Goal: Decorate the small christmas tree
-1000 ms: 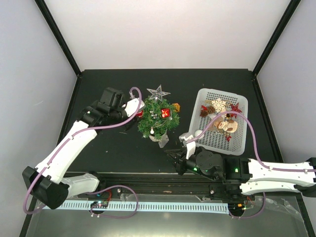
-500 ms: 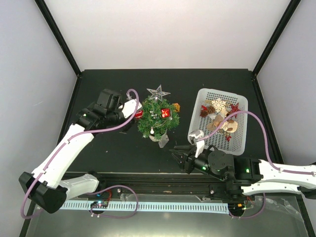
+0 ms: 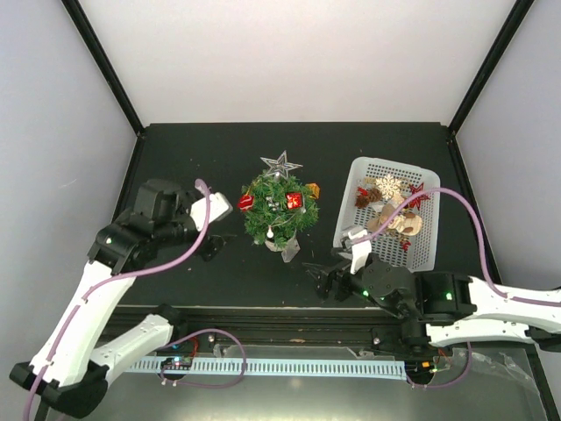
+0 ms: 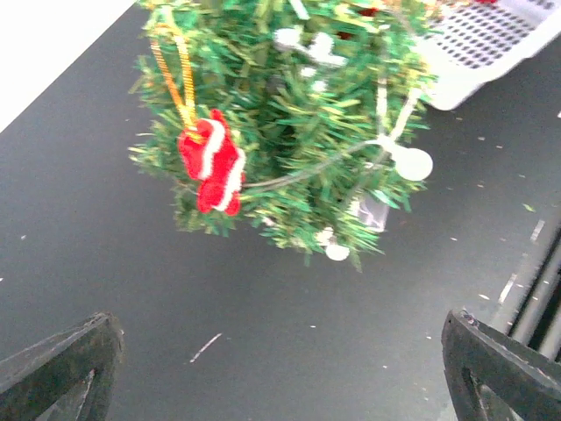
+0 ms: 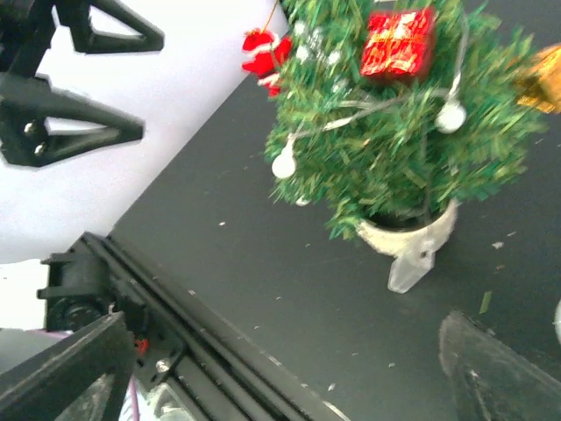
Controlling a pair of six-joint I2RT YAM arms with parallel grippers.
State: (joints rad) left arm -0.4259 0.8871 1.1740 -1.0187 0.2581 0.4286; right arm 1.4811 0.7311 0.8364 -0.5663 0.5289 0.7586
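left hand (image 4: 280, 373) backed off the small christmas tree (image 3: 279, 210) mid-counter beside the white basket (image 3: 386, 250), red ornament (image 4: 213, 171) left hung by its loop; right hand (image 5: 285, 373) also spread, empty.

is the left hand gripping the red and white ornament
No, the red and white ornament hangs by its gold loop on the small christmas tree, with the left hand open and apart from it.

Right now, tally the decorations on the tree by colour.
Red: 2, the red-and-white ornament and the red gift box
Gold: 1, the gold gift box
Silver: 1, the star
White: 1, the bead string
Total: 5 in view on the tree
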